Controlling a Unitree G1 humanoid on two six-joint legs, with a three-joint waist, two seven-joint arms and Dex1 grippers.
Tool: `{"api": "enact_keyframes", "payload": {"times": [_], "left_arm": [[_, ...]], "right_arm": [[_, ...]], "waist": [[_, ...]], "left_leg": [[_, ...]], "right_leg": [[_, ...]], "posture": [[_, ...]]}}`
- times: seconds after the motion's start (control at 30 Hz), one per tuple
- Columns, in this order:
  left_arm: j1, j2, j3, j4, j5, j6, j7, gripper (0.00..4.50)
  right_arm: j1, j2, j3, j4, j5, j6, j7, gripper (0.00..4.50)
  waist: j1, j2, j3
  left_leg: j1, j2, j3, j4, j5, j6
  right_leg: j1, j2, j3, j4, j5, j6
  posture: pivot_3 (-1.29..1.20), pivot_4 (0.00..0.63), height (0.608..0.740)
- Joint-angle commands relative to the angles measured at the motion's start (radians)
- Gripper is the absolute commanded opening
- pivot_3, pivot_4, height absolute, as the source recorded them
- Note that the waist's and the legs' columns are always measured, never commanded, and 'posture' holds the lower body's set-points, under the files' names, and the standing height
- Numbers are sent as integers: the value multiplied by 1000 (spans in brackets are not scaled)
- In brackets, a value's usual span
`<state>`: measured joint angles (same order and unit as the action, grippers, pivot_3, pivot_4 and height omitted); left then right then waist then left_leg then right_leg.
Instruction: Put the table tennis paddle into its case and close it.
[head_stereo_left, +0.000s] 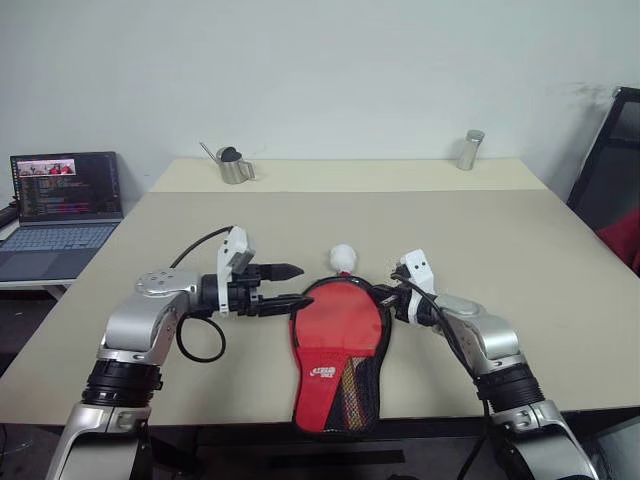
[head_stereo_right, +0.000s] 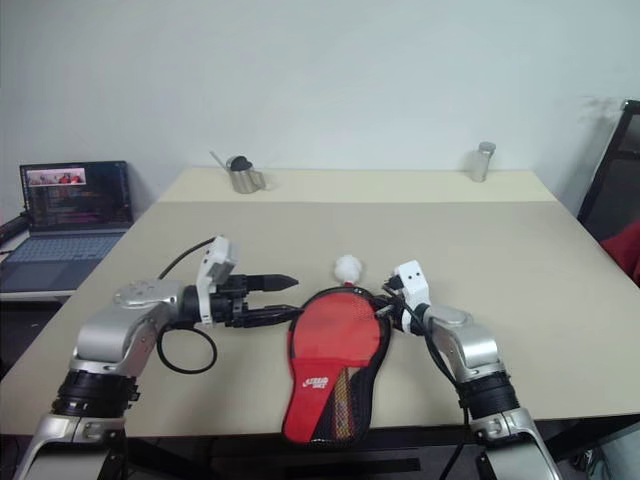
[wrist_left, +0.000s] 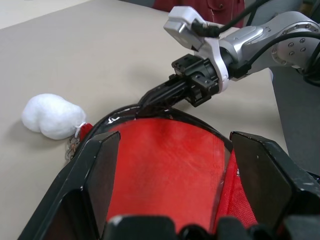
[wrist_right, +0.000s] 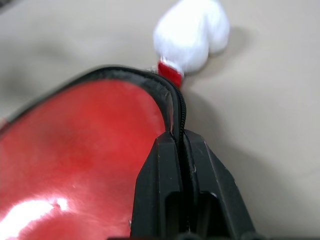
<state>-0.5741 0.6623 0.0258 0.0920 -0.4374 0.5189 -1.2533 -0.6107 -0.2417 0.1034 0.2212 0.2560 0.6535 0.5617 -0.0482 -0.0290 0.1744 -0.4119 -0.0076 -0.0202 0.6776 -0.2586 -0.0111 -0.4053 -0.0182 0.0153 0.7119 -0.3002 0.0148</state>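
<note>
The case (head_stereo_left: 325, 385), red with a white logo and a black mesh pocket, lies at the table's front edge, its lower end hanging over it. The table tennis paddle (wrist_left: 167, 165) sits inside it. Its glossy red face shows through the clear plastic window, and its handle is hidden. My right gripper (wrist_right: 180, 139) is shut on the case's black zipper rim (wrist_right: 176, 102) at the upper right. My left gripper (head_stereo_left: 286, 286) stands open at the case's upper left edge, its fingers (wrist_left: 95, 165) spread either side of the red face. A fluffy white ball (head_stereo_left: 343, 257) with a red tag lies just beyond the case.
The tan table (head_stereo_left: 500, 230) stretches away beyond the case. A metal jug (head_stereo_left: 233, 165) and a metal can (head_stereo_left: 470, 150) stand along its far edge. An open laptop (head_stereo_left: 65, 200) sits on a lower surface to the left. A dark chair (head_stereo_left: 615, 190) stands at the right.
</note>
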Motion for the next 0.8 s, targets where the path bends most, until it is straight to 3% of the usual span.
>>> {"api": "enact_keyframes", "payload": {"times": [0.03,0.3,0.57,0.8], "left_arm": [[-10,6,2,-20,-11,-14,2,3831],[-15,1,-7,-5,-4,-31,-6,3831],[44,1,-30,-8,23,-88,5,3831],[102,-23,-44,-33,27,-98,38,3831]], "right_arm": [[10,-21,8,-26,-7,25,12,248],[63,-75,-20,-133,17,90,14,2629],[15,-97,-154,-301,173,252,10,2629],[-224,-42,-160,-90,149,222,-57,2629]], "waist": [[1,0,0],[5,0,0],[5,0,0],[4,1,1]], "left_leg": [[0,0,0,0,0,0],[0,0,0,0,0,0],[0,0,0,0,0,0],[0,0,0,0,0,0]], "right_leg": [[0,0,0,0,0,0],[0,0,0,0,0,0],[0,0,0,0,0,0],[0,0,0,0,0,0]], "posture": [[0,150,740],[0,150,740],[0,150,740],[0,150,740]]}}
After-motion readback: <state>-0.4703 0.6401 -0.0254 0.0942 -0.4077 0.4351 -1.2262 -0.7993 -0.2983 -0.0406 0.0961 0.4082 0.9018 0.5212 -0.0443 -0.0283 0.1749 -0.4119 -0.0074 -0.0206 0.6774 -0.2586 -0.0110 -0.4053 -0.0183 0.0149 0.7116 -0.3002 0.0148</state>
